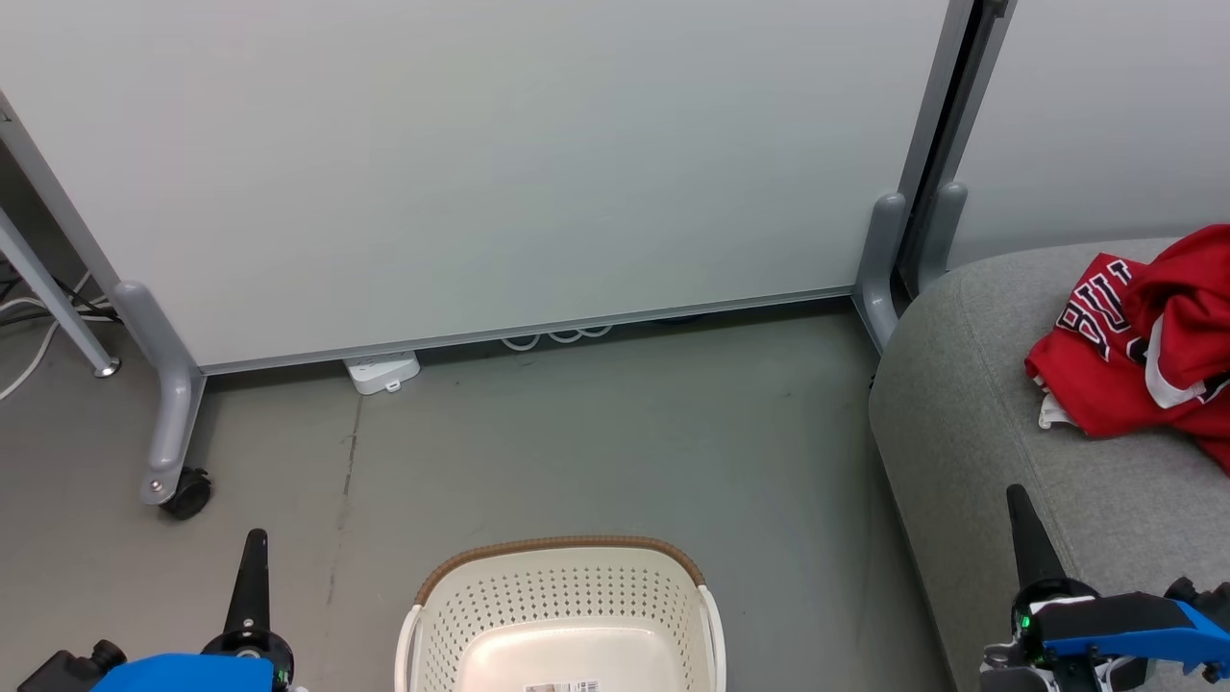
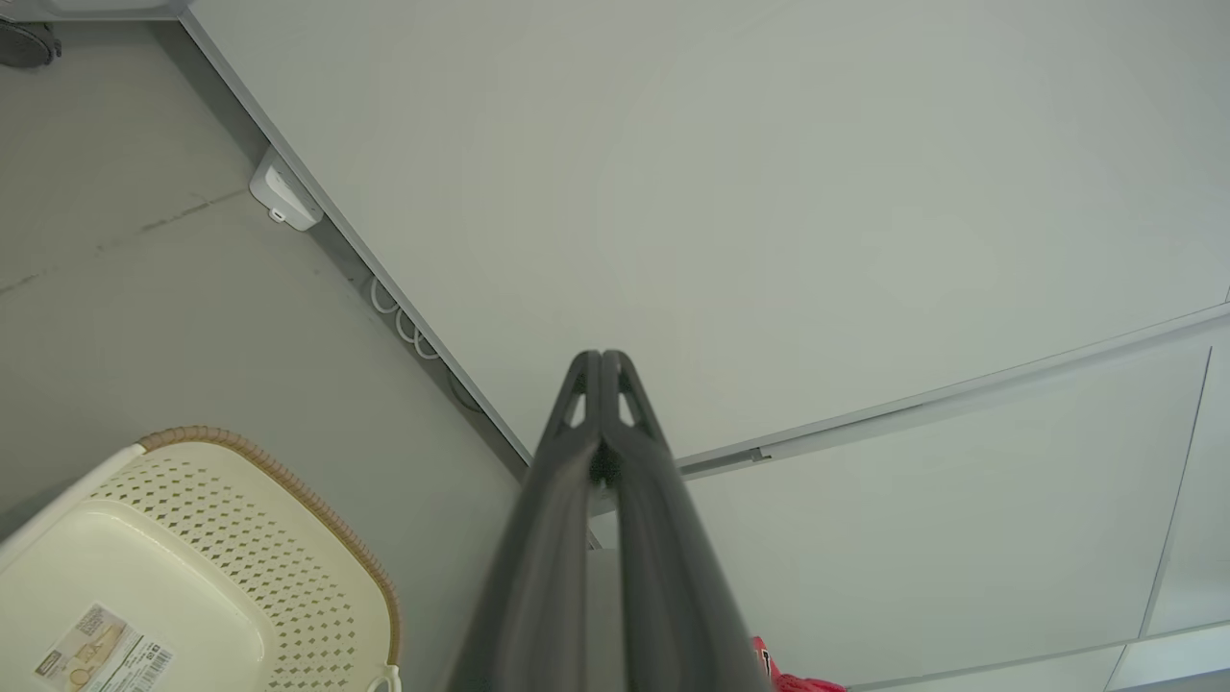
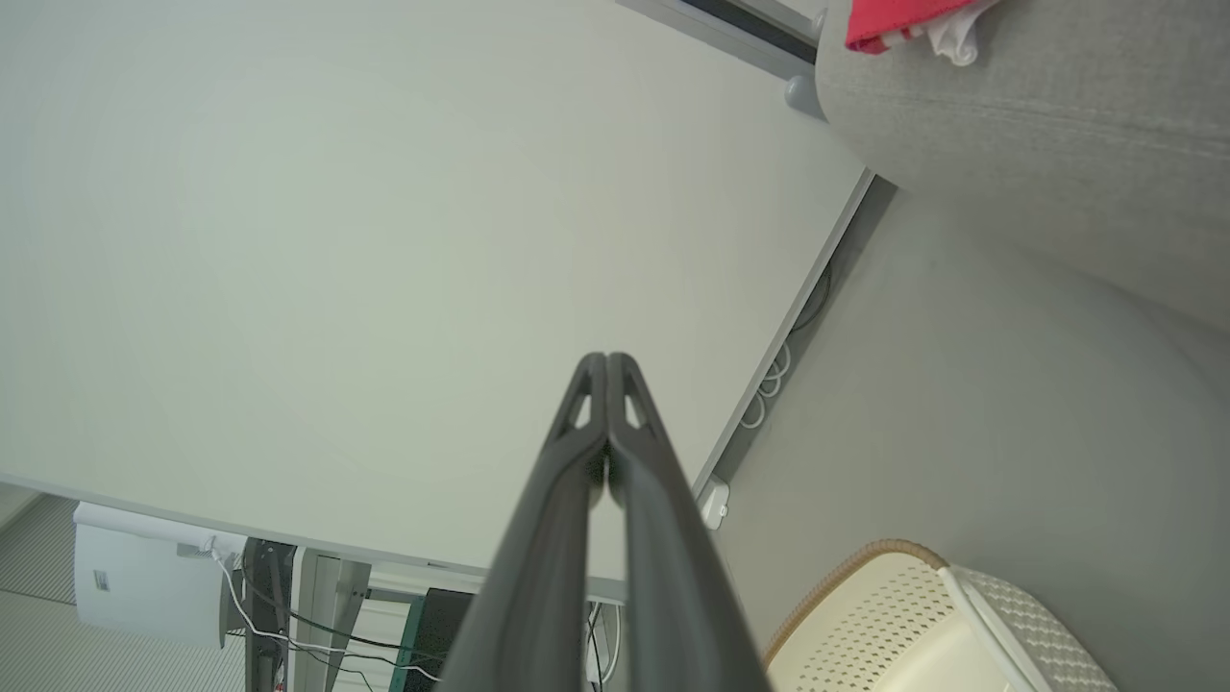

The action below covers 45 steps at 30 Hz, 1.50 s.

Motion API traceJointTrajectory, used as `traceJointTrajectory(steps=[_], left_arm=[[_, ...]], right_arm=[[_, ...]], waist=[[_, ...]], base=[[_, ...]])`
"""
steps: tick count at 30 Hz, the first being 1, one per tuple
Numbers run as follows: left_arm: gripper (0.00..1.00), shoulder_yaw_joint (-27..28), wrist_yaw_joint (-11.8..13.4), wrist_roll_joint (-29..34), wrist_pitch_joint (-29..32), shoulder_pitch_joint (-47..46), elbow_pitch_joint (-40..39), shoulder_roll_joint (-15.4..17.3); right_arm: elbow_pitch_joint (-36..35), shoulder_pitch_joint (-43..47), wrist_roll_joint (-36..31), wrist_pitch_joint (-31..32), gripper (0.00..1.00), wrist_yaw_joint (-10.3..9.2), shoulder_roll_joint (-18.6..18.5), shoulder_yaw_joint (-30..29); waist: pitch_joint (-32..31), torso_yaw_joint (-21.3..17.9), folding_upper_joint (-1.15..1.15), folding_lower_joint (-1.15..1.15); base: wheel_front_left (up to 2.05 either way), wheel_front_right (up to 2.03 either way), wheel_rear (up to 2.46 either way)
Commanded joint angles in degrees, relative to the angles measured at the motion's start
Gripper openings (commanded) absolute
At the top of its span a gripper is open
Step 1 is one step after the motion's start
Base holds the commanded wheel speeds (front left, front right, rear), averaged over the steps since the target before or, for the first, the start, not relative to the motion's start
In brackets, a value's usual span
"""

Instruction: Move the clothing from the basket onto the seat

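The red clothing with white trim and black-and-white lettering lies crumpled on the light-grey seat at the right. The cream perforated basket with its brown rim stands on the floor at bottom centre, holding nothing but a label on its bottom. My left gripper is at the lower left, shut, with nothing in it. My right gripper is at the lower right, over the seat's front edge, shut and holding nothing. In the wrist views both pairs of fingers are pressed together. The clothing shows on the seat.
A large white partition panel on grey feet with a caster stands behind the basket. A white power strip and cable loops lie at its base. A table leg and cables are at the far left. Grey floor lies between basket and panel.
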Motion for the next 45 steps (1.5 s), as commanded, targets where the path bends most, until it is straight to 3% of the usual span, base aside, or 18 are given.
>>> traceJointTrajectory(steps=[1,45], left_arm=[[0.0,0.36,-0.46,-1.47,0.43,-1.52,-0.66,0.4],[0.0,2.05,-0.9,-21.37,5.66,-2.71,-1.36,0.49]], right_arm=[[-0.63,-1.21,1.62,0.46,0.0,-0.02,0.1,-0.24],[-1.1,-2.66,22.26,5.78,0.0,-0.03,0.67,-1.79]], waist=[[0.04,-0.01,0.0,0.0],[1.03,-0.21,0.0,0.0]], base=[[0.0,0.0,0.0],[0.0,0.0,0.0]])
